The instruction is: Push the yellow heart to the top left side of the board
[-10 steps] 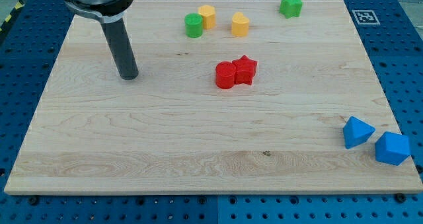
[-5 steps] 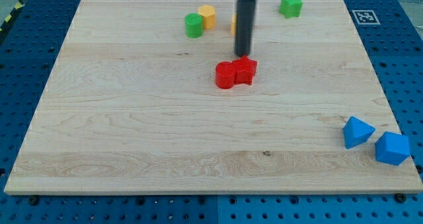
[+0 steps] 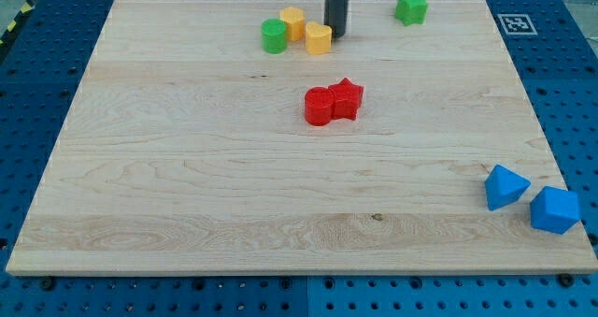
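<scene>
No jaws here, only my tip on a smooth dark rod, touching the right side of the yellow heart, which sits near the top of the pale wooden tabletop, beside a yellow block and green cylinder.

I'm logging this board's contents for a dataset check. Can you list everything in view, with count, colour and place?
wooden board: 1, light wood, fills most of the view
yellow heart: 1, yellow, near the top edge, centre
yellow block: 1, yellow, just up-left of the heart
green cylinder: 1, green, beside the yellow block on its left
green star: 1, green, top edge toward the right
red blocks: 2, red, touching, around the centre
blue blocks: 2, blue, bottom right corner
marker tag: 1, black and white, off the board's top right corner
my tip: 1, dark rod, against the heart's right side
</scene>
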`<action>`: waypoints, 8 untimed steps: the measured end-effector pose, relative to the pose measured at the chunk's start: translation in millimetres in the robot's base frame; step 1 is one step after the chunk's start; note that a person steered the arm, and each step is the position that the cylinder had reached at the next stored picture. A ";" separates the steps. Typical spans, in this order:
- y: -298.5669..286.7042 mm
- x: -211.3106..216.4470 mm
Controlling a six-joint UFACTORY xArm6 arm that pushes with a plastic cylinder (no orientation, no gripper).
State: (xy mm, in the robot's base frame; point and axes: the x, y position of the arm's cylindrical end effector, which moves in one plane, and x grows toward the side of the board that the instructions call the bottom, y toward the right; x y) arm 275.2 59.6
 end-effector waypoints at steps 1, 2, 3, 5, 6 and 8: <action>6.1 10.0; -32.3 9.9; -66.4 16.8; -95.4 60.9; -104.1 68.0; -112.2 96.5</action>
State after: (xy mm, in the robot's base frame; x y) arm 371.7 -52.6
